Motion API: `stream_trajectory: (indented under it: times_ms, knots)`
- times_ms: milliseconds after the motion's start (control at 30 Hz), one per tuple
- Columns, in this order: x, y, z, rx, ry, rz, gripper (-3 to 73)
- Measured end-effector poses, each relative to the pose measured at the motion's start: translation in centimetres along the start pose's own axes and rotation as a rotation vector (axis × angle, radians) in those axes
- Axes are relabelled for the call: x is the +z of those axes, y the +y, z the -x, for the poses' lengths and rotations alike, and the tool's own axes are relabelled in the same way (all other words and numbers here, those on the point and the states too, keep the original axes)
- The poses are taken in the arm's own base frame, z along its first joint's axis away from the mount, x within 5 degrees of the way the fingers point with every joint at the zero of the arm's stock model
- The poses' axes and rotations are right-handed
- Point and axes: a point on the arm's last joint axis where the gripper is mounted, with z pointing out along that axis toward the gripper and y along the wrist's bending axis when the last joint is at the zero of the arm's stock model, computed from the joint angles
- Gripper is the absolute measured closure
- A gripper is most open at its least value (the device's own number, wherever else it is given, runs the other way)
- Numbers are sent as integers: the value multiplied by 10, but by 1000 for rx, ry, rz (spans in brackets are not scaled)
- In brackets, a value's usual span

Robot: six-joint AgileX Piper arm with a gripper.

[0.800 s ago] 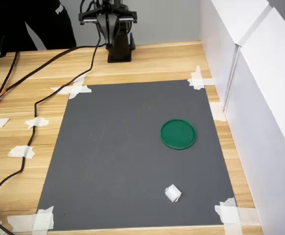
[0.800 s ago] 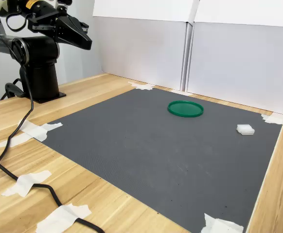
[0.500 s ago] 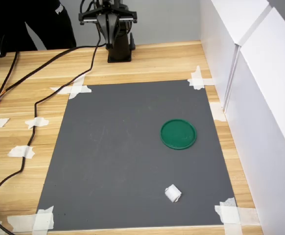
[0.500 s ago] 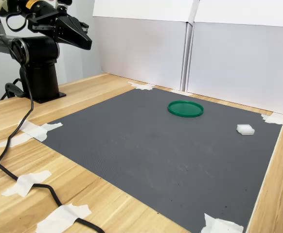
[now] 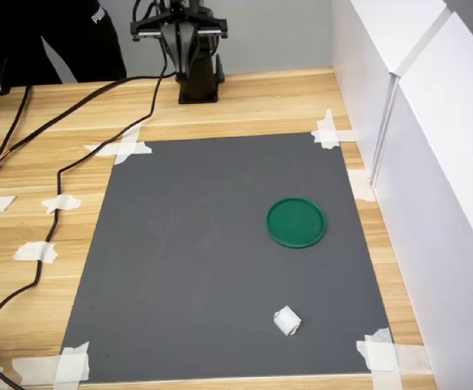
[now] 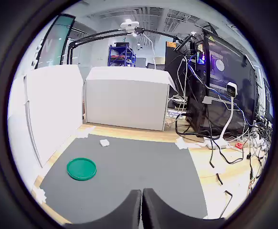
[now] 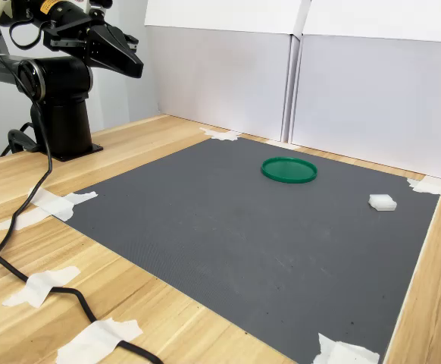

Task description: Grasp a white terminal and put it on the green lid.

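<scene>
Two task objects are lying on the grey mat (image 5: 204, 244), well apart from each other. Nearest the first exterior view's camera, the white terminal (image 5: 287, 321) is sitting by the mat's front edge; beyond it, the green lid (image 5: 296, 222) is resting flat. Farthest back, I am holding my claw (image 7: 134, 62) closed and empty above the arm base (image 5: 197, 77).

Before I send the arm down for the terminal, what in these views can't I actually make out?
- Terminal: too small in all views; its shape details and best grip faces are unclear.
- Gripper: the first exterior view's top edge cuts off most of the arm; the wrist view shows only the dark fingertips, meeting.
- Lid: rim height is unreadable from above.
- Mat's near edge: cut by the first exterior view's bottom edge.
</scene>
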Motion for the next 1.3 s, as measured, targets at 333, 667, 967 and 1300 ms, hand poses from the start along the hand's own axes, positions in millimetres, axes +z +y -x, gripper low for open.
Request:
stream_trajectory:
  times_ms: [333, 667, 967, 1300]
  knots:
    - [8, -2, 14, -7, 78, 10, 711]
    - [41, -8, 63, -2, 203, 24, 711]
    - [85, -11, 78, -55, 438, 65, 711]
    - [134, -13, 102, -273, 628, 203, 710]
